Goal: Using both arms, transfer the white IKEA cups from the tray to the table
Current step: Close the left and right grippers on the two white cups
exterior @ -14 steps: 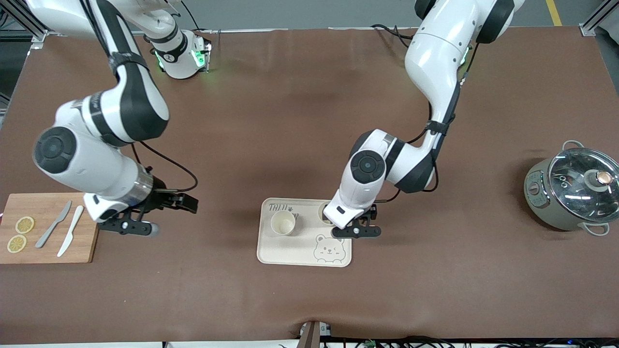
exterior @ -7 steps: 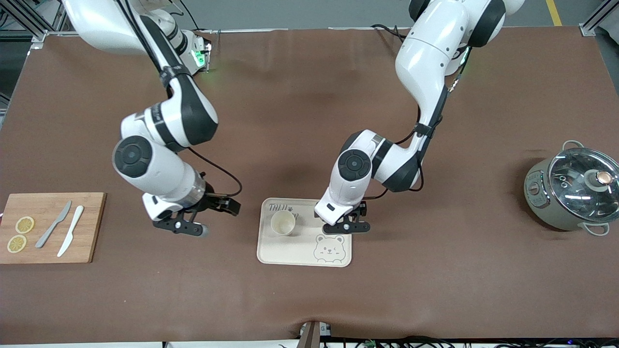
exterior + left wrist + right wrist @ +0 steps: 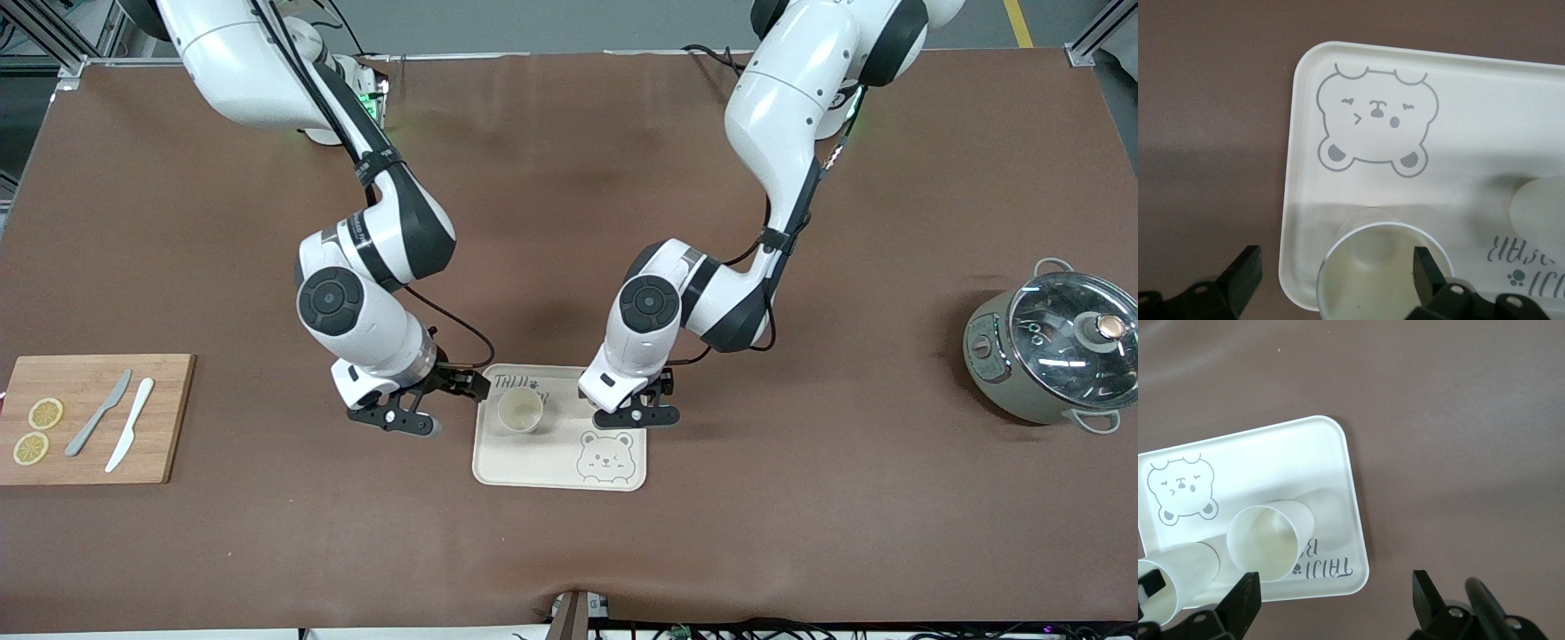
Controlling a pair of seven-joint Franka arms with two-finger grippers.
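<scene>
The cream bear-print tray (image 3: 533, 462) lies mid-table. One white IKEA cup (image 3: 521, 410) stands on it, toward the right arm's end. It also shows in the right wrist view (image 3: 1265, 540). The second cup (image 3: 1381, 267) stands at the tray corner toward the left arm's end. My left hand hides it in the front view. My left gripper (image 3: 636, 413) is open and low over this cup; in the left wrist view (image 3: 1338, 277) one finger is off the tray and the other is by the rim. My right gripper (image 3: 400, 420) is open beside the tray (image 3: 1335, 607).
A wooden cutting board (image 3: 98, 444) with two knives and lemon slices lies at the right arm's end. A grey pot with a glass lid (image 3: 1053, 356) stands at the left arm's end. Brown tabletop (image 3: 800, 498) surrounds the tray.
My right arm has swung from beside the cutting board to the tray's edge. My left gripper shifted slightly over the second cup, hiding it, then held still.
</scene>
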